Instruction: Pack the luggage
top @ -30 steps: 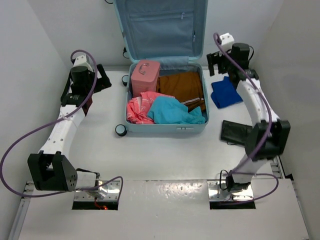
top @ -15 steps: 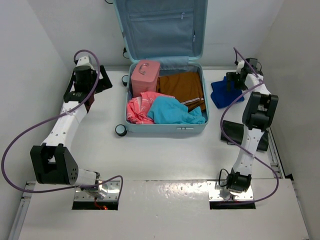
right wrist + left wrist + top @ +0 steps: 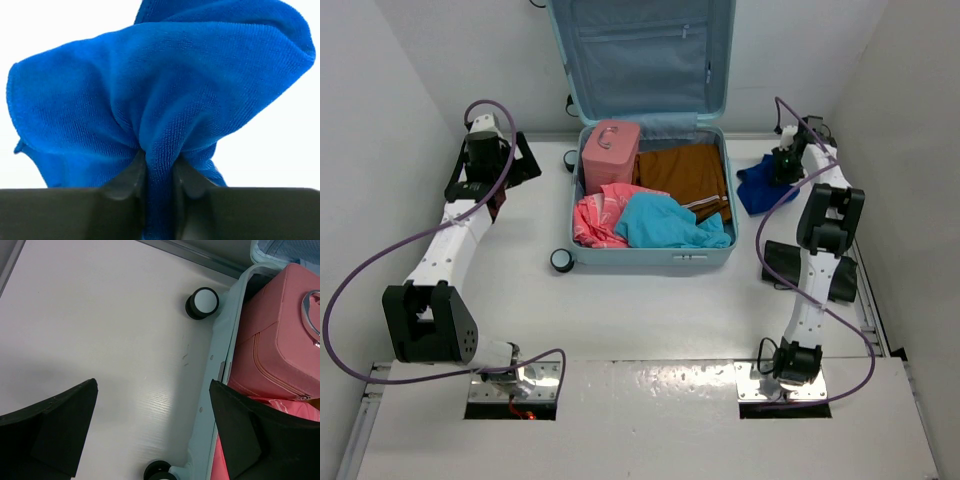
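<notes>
The luggage [image 3: 650, 258], a pale aqua hard-shell suitcase, lies open mid-table with its lid propped against the back wall. Inside are a pink box-shaped case [image 3: 610, 148], a brown garment [image 3: 686, 172], a pink garment [image 3: 596, 215] and a teal garment [image 3: 665, 222]. My right gripper [image 3: 784, 166] is down at the table's right side, shut on a fold of a blue cloth [image 3: 150, 90] that bunches up between its fingers [image 3: 130, 175]. My left gripper [image 3: 152, 385] hovers open over bare table just left of the luggage rim [image 3: 217, 365], holding nothing, with the pink case [image 3: 280, 340] to its right.
A black pouch [image 3: 788, 265] lies on the table at the right, nearer than the blue cloth [image 3: 758, 190]. The suitcase's caster wheels [image 3: 202, 303] stick out on its left side, one [image 3: 561, 260] at the near left corner. White walls close in on both sides.
My right arm came down onto the blue cloth and its jaws went from open to shut on a fold. The left arm barely shifted and stays open.
</notes>
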You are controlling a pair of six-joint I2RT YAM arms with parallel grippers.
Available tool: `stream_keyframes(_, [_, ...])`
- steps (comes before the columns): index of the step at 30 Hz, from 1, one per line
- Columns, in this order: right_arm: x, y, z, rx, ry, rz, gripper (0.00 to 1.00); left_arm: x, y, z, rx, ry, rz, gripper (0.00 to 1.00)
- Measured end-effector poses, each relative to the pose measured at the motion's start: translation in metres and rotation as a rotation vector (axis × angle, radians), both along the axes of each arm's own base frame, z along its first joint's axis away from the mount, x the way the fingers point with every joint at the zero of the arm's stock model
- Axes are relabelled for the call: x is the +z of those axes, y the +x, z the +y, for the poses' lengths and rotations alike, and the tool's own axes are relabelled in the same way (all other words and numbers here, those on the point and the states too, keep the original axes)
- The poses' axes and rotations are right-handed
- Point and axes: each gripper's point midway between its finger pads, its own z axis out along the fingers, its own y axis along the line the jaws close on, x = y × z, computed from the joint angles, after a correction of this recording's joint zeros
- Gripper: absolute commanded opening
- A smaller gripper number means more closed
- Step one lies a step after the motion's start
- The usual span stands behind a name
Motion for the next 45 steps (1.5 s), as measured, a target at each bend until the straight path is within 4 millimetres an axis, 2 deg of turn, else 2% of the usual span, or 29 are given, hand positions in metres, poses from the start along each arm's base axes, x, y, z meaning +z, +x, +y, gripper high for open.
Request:
stream_keyframes(2, [0.003,-0.003,-0.001,0.005,0.011,-0.005,0.00,0.000,0.000,-0.001,-0.004,-0.006,-0.001,0.99])
stream_keyframes(5, [0.012,-0.023,0.002,0.006,0.045,0.028,0.00,0.000,0.000,-0.002,-0.010,-0.017,-0.002,0.99])
stream_keyframes(6, [0.020,-0.030,0.006,0.008,0.063,0.035,0.00,0.000,0.000,-0.003,-0.010,-0.020,-0.003,0.99])
stream_keyframes(8, [0.049,-0.036,0.012,0.004,0.100,0.006,0.00,0.000,0.001,-0.004,-0.013,-0.026,-0.004,0.99])
stream_keyframes(11, [0.135,-0.026,0.029,0.023,0.119,-0.171,0.00,0.001,0.001,-0.007,-0.020,-0.031,-0.007,0.99])
stream_keyframes(13, [0.210,-0.022,0.056,0.061,0.127,-0.341,0.00,0.002,0.002,-0.008,-0.025,-0.032,-0.011,0.99])
stream_keyframes(15, [0.290,-0.025,0.097,0.131,0.152,-0.529,0.00,0.002,0.002,-0.008,-0.026,-0.033,-0.012,0.99])
stream_keyframes(17, [0.362,-0.039,0.148,0.226,0.204,-0.695,0.00,0.002,0.002,-0.008,-0.026,-0.033,-0.012,0.99])
stream_keyframes(19, [0.414,-0.059,0.203,0.337,0.285,-0.815,0.00,0.002,0.002,-0.008,-0.026,-0.033,-0.013,0.99])
stream_keyframes(21, [0.436,-0.074,0.245,0.417,0.365,-0.858,0.00,0.003,0.001,-0.008,-0.026,-0.033,-0.015,0.99])
stream_keyframes(23, [0.433,-0.076,0.273,0.454,0.440,-0.839,0.00,0.005,0.001,-0.008,-0.026,-0.033,-0.020,0.99])
stream_keyframes(24, [0.424,-0.071,0.281,0.455,0.468,-0.812,0.00,0.007,0.000,-0.008,-0.024,-0.033,-0.023,0.99])
stream_keyframes(27, [0.360,-0.042,0.294,0.391,0.532,-0.651,0.00,0.012,-0.001,-0.006,-0.020,-0.033,-0.035,0.99])
stream_keyframes(29, [0.292,-0.023,0.296,0.324,0.555,-0.502,0.00,0.015,-0.003,-0.005,-0.017,-0.035,-0.044,0.99])
stream_keyframes(30, [0.255,-0.020,0.295,0.289,0.559,-0.421,0.00,0.017,-0.003,-0.004,-0.017,-0.036,-0.048,0.99])
stream_keyframes(31, [0.220,-0.020,0.295,0.262,0.558,-0.346,0.05,0.018,-0.003,-0.004,-0.015,-0.036,-0.051,0.99])
stream_keyframes(33, [0.147,-0.034,0.291,0.207,0.541,-0.167,0.15,0.019,-0.004,-0.002,-0.012,-0.036,-0.055,0.99])
stream_keyframes(34, [0.119,-0.042,0.288,0.183,0.528,-0.087,0.28,0.019,-0.004,-0.001,-0.011,-0.037,-0.056,0.99])
stream_keyframes(36, [0.079,-0.059,0.284,0.157,0.504,0.035,0.43,0.019,-0.004,0.000,-0.009,-0.038,-0.056,0.99])
stream_keyframes(37, [0.071,-0.065,0.283,0.153,0.496,0.065,0.52,0.019,-0.004,0.000,-0.008,-0.038,-0.056,0.99])
stream_keyframes(38, [0.069,-0.068,0.282,0.157,0.490,0.077,0.67,0.019,-0.004,0.001,-0.008,-0.038,-0.056,0.99])
stream_keyframes(39, [0.073,-0.067,0.282,0.164,0.487,0.073,0.73,0.019,-0.004,0.001,-0.007,-0.038,-0.055,0.99])
stream_keyframes(42, [0.097,-0.064,0.280,0.203,0.450,0.033,0.81,0.019,-0.004,0.000,-0.008,-0.038,-0.055,0.99])
stream_keyframes(44, [0.121,-0.063,0.276,0.225,0.433,-0.003,0.84,0.020,-0.004,0.000,-0.012,-0.040,-0.056,0.99])
stream_keyframes(45, [0.139,-0.063,0.273,0.242,0.425,-0.035,0.87,0.019,-0.004,-0.001,-0.017,-0.042,-0.055,0.99])
